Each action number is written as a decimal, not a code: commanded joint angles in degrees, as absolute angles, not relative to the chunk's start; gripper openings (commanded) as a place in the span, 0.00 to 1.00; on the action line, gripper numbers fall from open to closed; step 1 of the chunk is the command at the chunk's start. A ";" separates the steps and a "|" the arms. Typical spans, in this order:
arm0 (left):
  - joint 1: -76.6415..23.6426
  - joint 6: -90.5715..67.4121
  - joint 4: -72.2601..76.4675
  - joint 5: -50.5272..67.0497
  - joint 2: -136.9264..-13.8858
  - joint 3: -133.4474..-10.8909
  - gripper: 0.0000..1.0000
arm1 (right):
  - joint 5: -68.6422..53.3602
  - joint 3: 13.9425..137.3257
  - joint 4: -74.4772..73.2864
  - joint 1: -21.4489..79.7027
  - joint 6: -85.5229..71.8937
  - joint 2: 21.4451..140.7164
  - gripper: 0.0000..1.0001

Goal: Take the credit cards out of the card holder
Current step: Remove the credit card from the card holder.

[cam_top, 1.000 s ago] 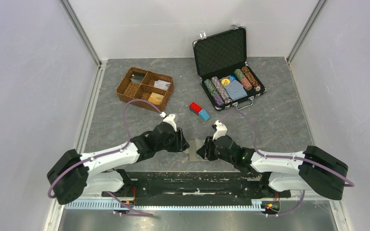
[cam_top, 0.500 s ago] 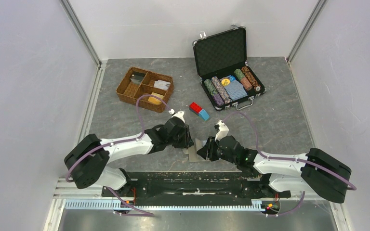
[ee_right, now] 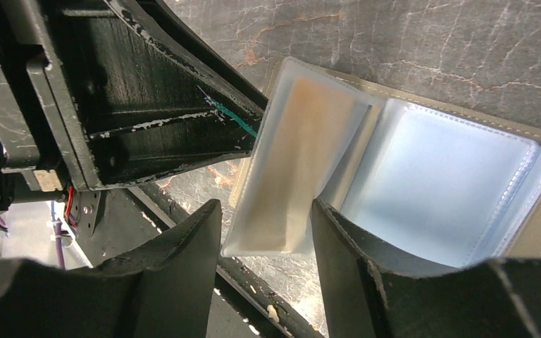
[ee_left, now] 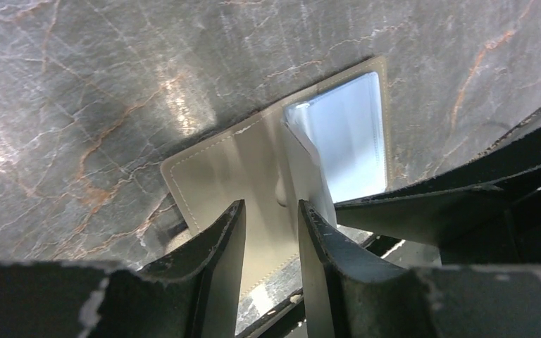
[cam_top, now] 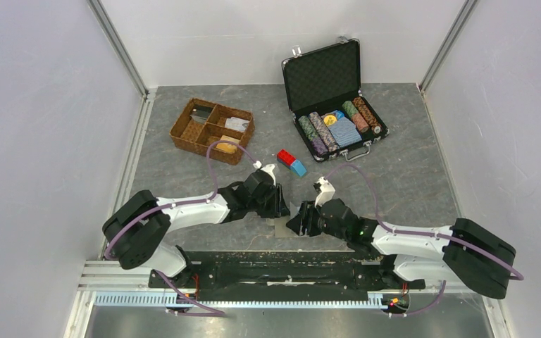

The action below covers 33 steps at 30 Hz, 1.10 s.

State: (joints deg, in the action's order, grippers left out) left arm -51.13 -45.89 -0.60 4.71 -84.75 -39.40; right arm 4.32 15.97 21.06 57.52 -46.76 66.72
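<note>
Card holder (cam_top: pixel 282 224): open on surface, lower centre of top view. Raised sleeve (ee_right: pixel 292 162): empty, long axis up-frame, lower end inside spread right pincer (ee_right: pixel 264 208). Left pincer (ee_left: pixel 271 205): part-spread over flap, pinching nothing.

Bench (cam_top: pixel 408 176) under me: dark grey stone-look top with pale and rust veins, pale grit (cam_top: pixel 253 243) strewn along my edge. Three plain white walls box it in: back wall (cam_top: pixel 275 35), left wall (cam_top: pixel 35 141), right wall (cam_top: pixel 514 127). Bare aluminium left post (cam_top: pixel 118 48) and right post (cam_top: pixel 447 42) stand in the back corners. Black base plate (cam_top: pixel 282 264) spans the near edge, slotted rail (cam_top: pixel 253 299) below it. Light is even; soft glare patch (ee_left: pixel 176 105) on the bench seen close up.
</note>
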 commanded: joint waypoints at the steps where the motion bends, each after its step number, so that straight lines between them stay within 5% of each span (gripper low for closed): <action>1: -51.15 -48.02 3.89 8.01 -83.18 -40.39 0.40 | 6.65 19.04 17.22 57.22 -44.53 63.78 0.54; 7: -51.15 -48.56 5.70 9.80 -83.14 -40.10 0.40 | 10.49 19.95 10.96 57.22 -43.43 60.03 0.55; 24: -51.94 -49.59 12.55 16.09 -88.04 -41.17 0.41 | 17.69 20.74 0.19 56.86 -42.08 54.54 0.35; 33: -51.94 -46.42 -6.36 -1.47 -78.06 -42.95 0.41 | 18.58 20.26 -0.60 56.52 -41.73 54.66 0.27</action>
